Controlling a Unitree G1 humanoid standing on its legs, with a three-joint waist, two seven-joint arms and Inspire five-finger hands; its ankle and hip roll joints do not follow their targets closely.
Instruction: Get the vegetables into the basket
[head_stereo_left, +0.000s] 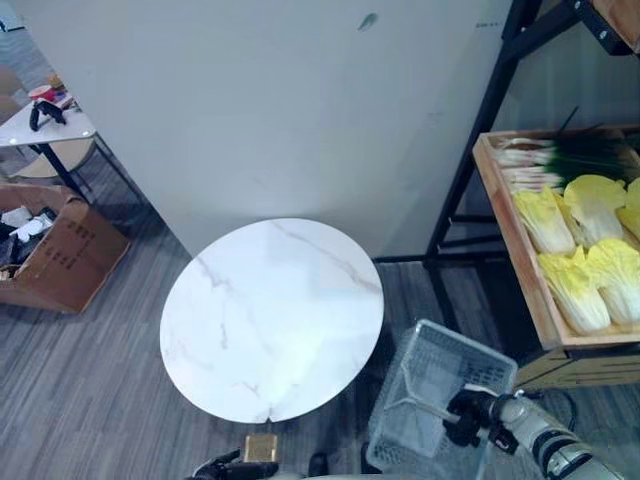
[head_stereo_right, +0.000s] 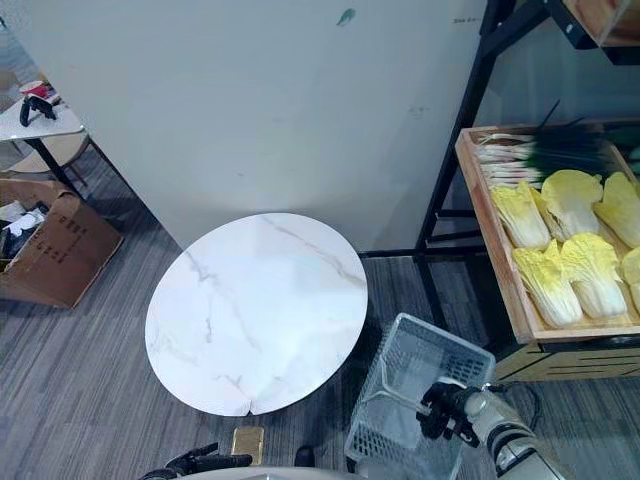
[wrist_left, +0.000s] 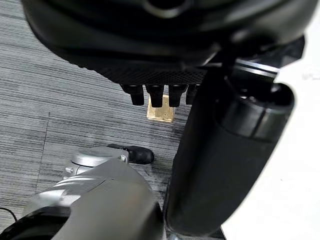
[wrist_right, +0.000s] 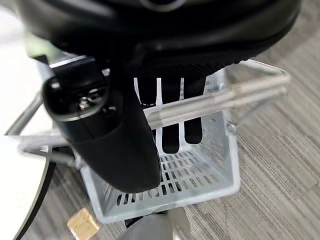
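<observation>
1. The right hand (head_stereo_left: 466, 416) is nearest, low on the robot's right, with its fingers curled round the wire handle (wrist_right: 215, 101) of the basket (head_stereo_left: 440, 368). The right wrist view shows the fingers hooked over the metal bar, with the thumb on the near side of it.
2. There is one basket, a pale mesh one, hanging tilted from that grip just beside the right edge of the round surface (head_stereo_left: 272, 318). Nothing lies inside it.
3. The left hand (head_stereo_right: 196, 462) sits at the bottom edge on the robot's left, near the front rim of the surface. Its fingers reach forward, relaxed and fairly straight, and hold nothing.
4. One small tan block (head_stereo_left: 260, 447) lies on the grey floor (head_stereo_left: 90, 380) beneath the near rim of the surface, just beside the left hand.
5. The single round white marbled surface stands in the middle with nothing on top.
6. The vegetables rest farther off on the right, in a wooden tray (head_stereo_right: 498, 250) on a black-framed shelf (head_stereo_right: 455, 160), well apart from the basket. About five pale yellow cabbages (head_stereo_right: 545, 280) lie in two rows, and behind them lies one bundle of green onions (head_stereo_right: 540, 155).
7. On the far left stand one open cardboard box (head_stereo_left: 60, 255) on the floor and, behind it, one small white side table (head_stereo_left: 45, 130) bearing small items too distant to identify.
8. A pale wall panel (head_stereo_left: 300, 110) rises behind the surface.
</observation>
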